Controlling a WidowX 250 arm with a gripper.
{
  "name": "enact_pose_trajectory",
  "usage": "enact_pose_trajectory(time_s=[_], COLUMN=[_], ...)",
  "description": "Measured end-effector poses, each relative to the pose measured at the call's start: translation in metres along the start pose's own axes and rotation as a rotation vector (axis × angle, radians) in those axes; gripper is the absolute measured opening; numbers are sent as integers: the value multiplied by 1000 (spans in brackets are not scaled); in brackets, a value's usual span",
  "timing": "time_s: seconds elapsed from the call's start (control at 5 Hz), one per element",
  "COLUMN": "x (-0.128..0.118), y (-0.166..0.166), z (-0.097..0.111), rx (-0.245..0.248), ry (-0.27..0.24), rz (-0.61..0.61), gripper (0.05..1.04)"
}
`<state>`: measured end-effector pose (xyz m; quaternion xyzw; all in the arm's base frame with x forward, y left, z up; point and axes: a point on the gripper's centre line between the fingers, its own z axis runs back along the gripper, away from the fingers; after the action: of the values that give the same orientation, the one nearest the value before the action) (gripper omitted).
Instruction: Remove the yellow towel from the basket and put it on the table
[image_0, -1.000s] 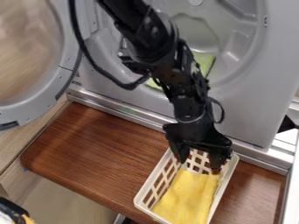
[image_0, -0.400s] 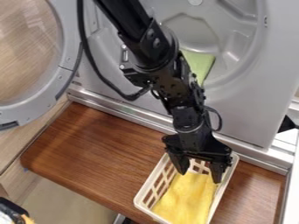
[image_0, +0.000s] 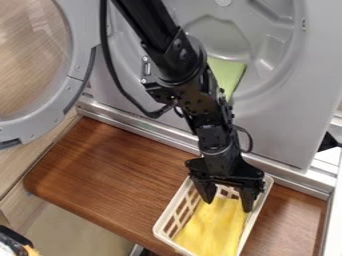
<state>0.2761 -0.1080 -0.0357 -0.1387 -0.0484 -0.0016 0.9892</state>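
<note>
The black gripper (image_0: 228, 202) hangs pointing down inside the far half of the basket, its two fingers spread wide. Between and below the fingertips lies the yellow towel (image_0: 212, 227), which covers most of the basket floor. I cannot tell whether the fingertips touch the cloth. The off-white basket (image_0: 167, 214) has slatted sides and sits near the front edge of the brown wooden table (image_0: 110, 170).
Behind the table stands a grey machine (image_0: 287, 120) with a round opening and a green cloth (image_0: 228, 74) in it. Its round door (image_0: 75, 82) hangs open at the left. A metal rail (image_0: 143, 127) runs along the table's back edge.
The upper arm has shifted slightly to the right, uncovering more of the green cloth's surroundings. The gripper has sunk a little into the basket, its fingers still apart.
</note>
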Motion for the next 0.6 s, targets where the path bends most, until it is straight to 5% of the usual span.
enact_pose_trajectory(time_s=[0.6], x=[-2], y=[4], z=[-11], rx=[19], ry=[35], rz=[7], gripper=[927])
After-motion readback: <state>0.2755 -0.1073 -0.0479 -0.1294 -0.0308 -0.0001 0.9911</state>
